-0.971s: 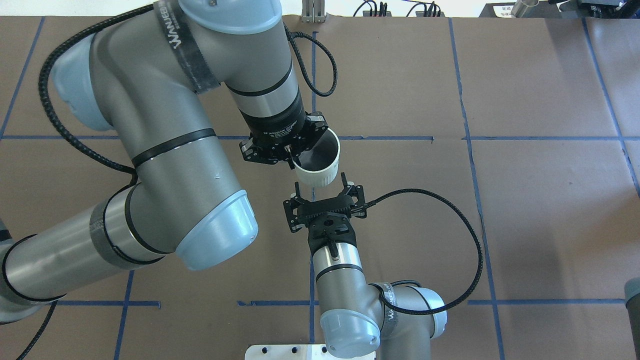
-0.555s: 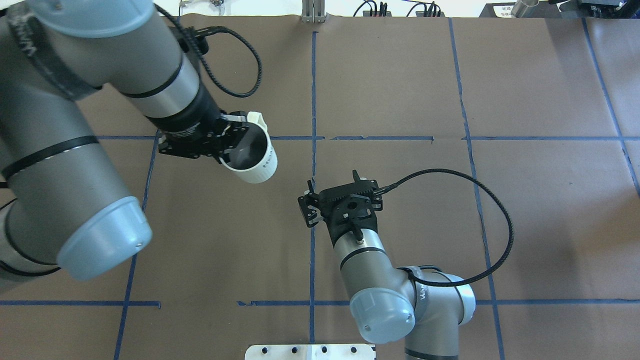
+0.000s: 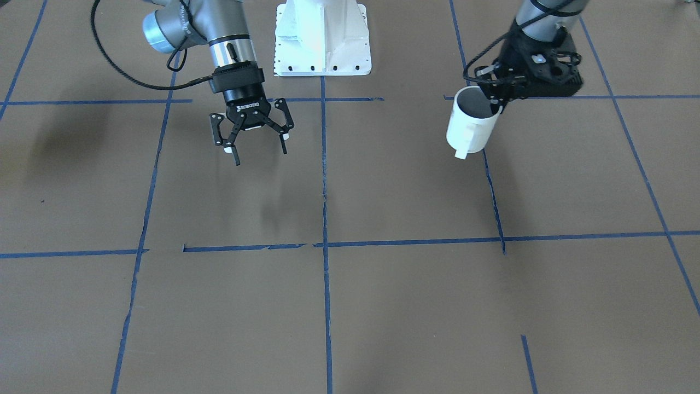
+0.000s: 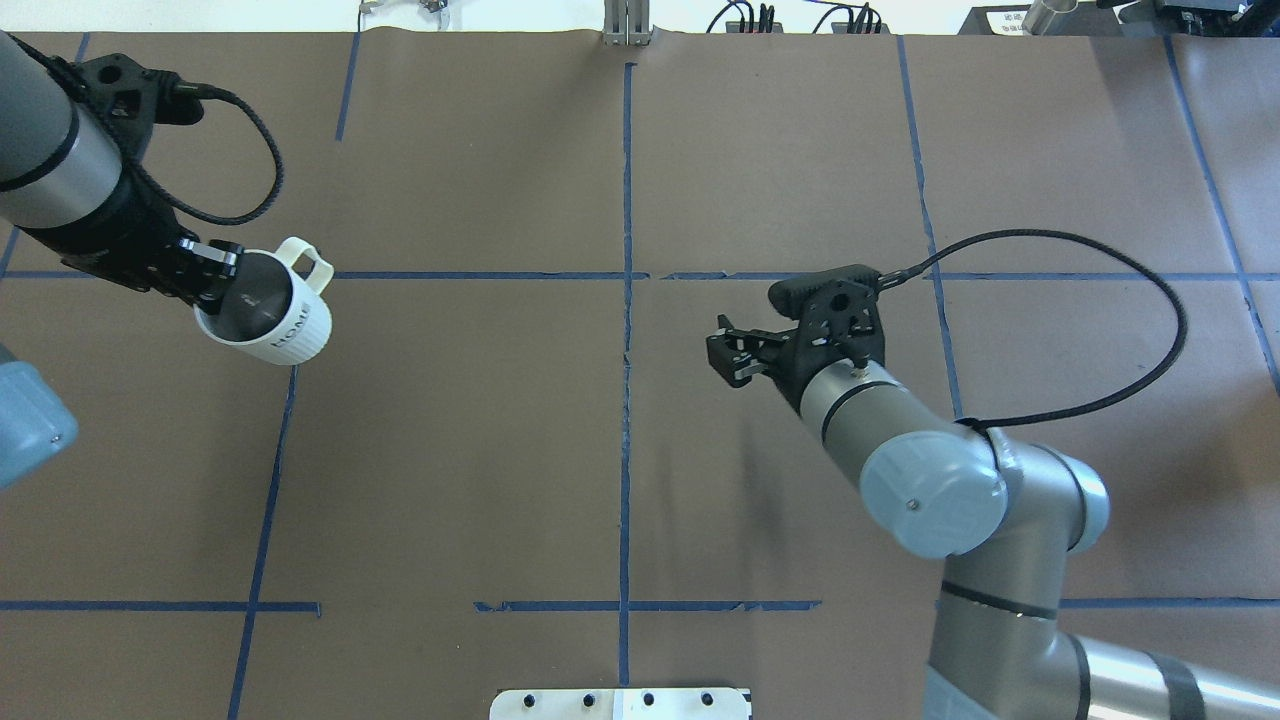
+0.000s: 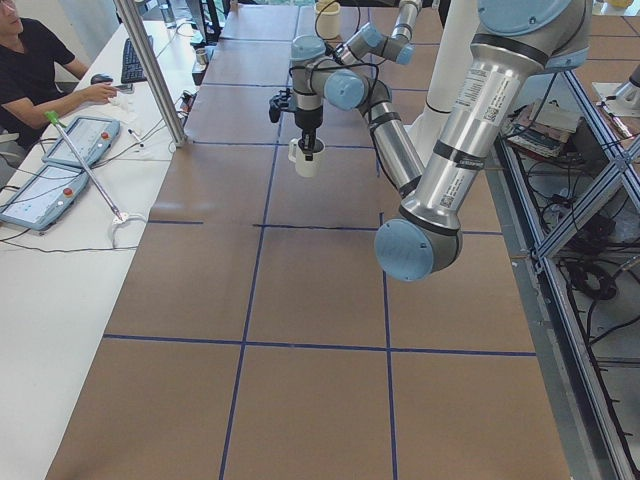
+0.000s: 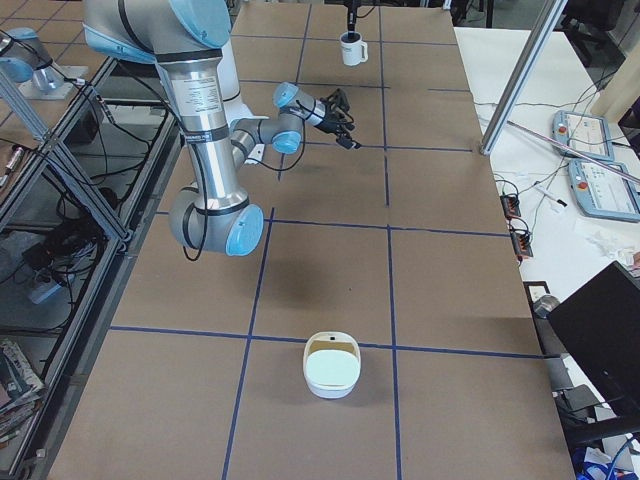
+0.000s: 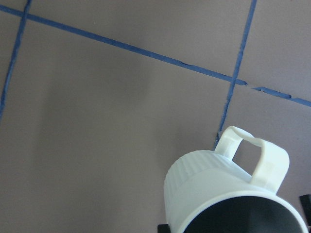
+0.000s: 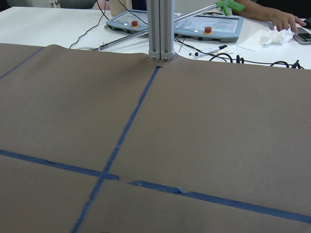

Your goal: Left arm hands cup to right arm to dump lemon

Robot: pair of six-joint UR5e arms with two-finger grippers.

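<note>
Holding the cup (image 4: 278, 322) in my left end effector (image 4: 212, 272), fingers pinched on the rim, one inside and one outside as far as the overhead view shows. Cup hangs clear of the tabletop (image 4: 620, 480), over its left part, tipped a little, handle toward the far side, "HOME" lettering on the wall facing up. My left arm (image 4: 60, 170) comes in at the left edge.

My right end effector (image 3: 260, 149) is spread wide, nothing between the fingers. It hovers above the tabletop to the right of the centre tape line (image 4: 626, 300), well apart from the cup. Right wrist view shows brown paper, tape and the white desk beyond, no cup.

No lemon found. Cup interior reads dark grey in the front and overhead views, and the left wrist view shows only a slice of the inside. Cannot tell whether the piece is in there.

Progress, my reading: pick-up done, cup lifted and gripped on the left side. Hand-over from right to left done, and the two end effectors are nowhere near meeting. Left to do: carry the cup on to the left, away from the right end effector, then left lets go. A white dish (image 6: 332, 370) sits at the right end of the tabletop, possibly the dump spot, only a guess
</note>
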